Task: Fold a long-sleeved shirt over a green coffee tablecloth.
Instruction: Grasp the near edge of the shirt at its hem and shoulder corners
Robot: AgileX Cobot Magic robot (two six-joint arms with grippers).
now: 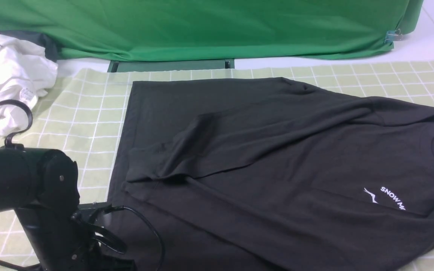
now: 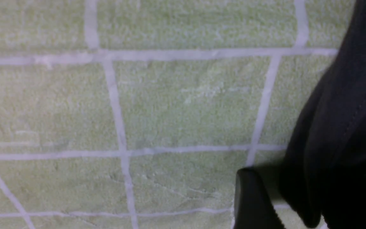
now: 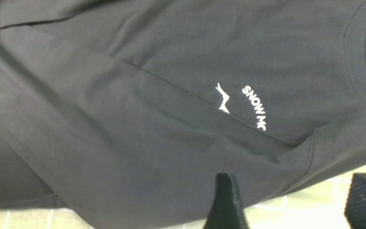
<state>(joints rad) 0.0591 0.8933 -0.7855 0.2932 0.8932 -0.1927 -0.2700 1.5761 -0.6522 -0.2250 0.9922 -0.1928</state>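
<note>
Lying flat on green checked tablecloth (image 1: 89, 113): black long-sleeved shirt (image 1: 277, 158). R fingers (image 3: 227, 203) spread, above shirt edge nr logo (image 3: 243, 105). L fingers (image 2: 253, 197) at shirt hem, grip can't tell.

Bright even light; soft shadows; long-sleeved shirt (image 1: 277, 150) dark, low-contrast; left wrist view blurred.

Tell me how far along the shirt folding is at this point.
Done: the long-sleeved shirt lies flat on the green coffee tablecloth, both sleeves folded across its body, the near one covering part of the logo. In hand: the left gripper sits at the hem edge, grip unclear; the right gripper hangs open over the shoulder end. Left: folding the body itself.
</note>
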